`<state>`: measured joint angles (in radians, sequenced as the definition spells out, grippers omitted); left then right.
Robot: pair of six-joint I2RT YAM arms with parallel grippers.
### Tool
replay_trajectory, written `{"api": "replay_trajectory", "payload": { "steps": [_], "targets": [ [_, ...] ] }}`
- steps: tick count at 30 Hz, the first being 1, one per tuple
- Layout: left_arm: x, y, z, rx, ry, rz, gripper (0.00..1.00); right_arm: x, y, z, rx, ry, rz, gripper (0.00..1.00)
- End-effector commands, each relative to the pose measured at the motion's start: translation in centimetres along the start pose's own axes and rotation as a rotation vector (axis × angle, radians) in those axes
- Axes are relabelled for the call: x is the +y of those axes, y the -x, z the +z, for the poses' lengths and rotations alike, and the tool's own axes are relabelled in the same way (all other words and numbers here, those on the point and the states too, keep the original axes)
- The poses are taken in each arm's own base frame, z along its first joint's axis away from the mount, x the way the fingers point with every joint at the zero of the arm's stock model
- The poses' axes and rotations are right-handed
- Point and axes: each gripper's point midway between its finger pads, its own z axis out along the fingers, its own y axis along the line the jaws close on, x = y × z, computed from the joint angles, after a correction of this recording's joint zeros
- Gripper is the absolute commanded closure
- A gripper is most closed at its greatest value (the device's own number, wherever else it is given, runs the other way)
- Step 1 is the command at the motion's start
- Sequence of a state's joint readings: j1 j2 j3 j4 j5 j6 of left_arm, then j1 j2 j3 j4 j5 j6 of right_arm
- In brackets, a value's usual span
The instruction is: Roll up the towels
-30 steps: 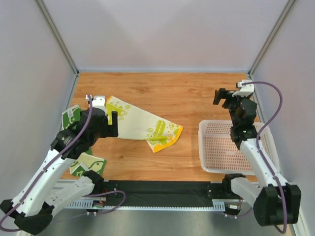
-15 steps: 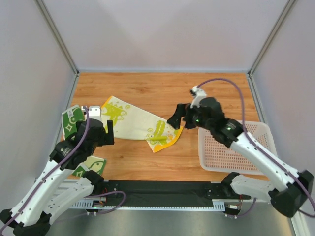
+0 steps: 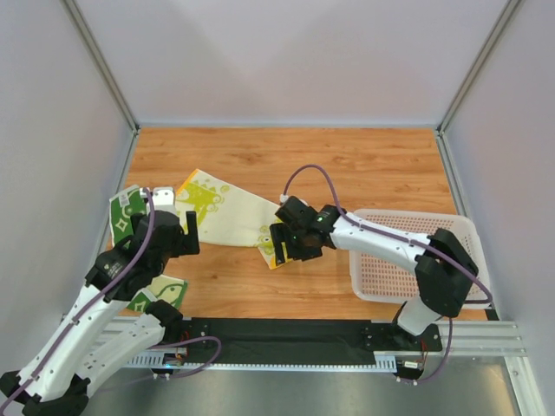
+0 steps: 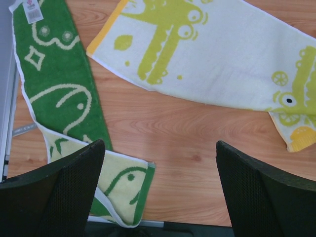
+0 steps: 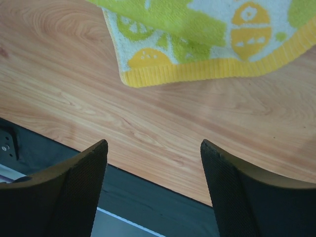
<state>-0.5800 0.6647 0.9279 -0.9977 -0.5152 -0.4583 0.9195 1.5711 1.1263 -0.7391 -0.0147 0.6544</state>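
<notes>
Right gripper (image 3: pixel 290 245) has swung off the white basket (image 3: pixel 408 264) and across to the near-right end of the pale yellow towel (image 3: pixel 227 217); left gripper (image 3: pixel 180 232) has drawn back a little from that towel's left end. Right gripper, wrist view (image 5: pixel 153 197): fingers spread wide, nothing between them, hovering over bare wood, with the towel's yellow-hemmed corner (image 5: pixel 197 34) just ahead of the fingertips and not touched. The same view shows the dark strip (image 5: pixel 143 190) at the table's near edge under the fingers, a strip the overhead view also shows. Left gripper, wrist view (image 4: pixel 158 197): fingers spread wide and empty, over wood. Ahead of it lies the pale towel (image 4: pixel 222 64), flat, with its yellow-green creature prints. To its left lies the dark green towel (image 4: pixel 64 94), a long strip with cream line prints and a white label (image 4: pixel 32 10) at the far end, its near end folded over to show a pale reverse (image 4: pixel 123 187) beside the left finger. Overhead, the green towel (image 3: pixel 124 214) is mostly hidden by the left arm. The basket stands to the right of the right gripper on the wooden table (image 3: pixel 347 165).
</notes>
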Motion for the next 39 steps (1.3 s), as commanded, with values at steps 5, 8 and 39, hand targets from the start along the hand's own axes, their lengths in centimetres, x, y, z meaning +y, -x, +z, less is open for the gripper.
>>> {"api": "replay_trajectory", "payload": {
  "steps": [5, 8, 39],
  "targets": [
    [0.4, 0.6, -0.1, -0.041, 0.014, -0.022, 0.0, 2.4, 2.5, 1.9, -0.029, -0.092, -0.053, 0.26],
    [0.5, 0.6, -0.1, -0.04, 0.018, -0.022, 0.0, 2.7, 2.2, 3.7, 0.003, -0.125, -0.078, 0.31],
    [0.7, 0.7, 0.1, -0.029, 0.047, -0.022, 0.0, -5.4, -3.0, -0.9, 0.033, -0.356, -0.225, 1.0]
  ]
}}
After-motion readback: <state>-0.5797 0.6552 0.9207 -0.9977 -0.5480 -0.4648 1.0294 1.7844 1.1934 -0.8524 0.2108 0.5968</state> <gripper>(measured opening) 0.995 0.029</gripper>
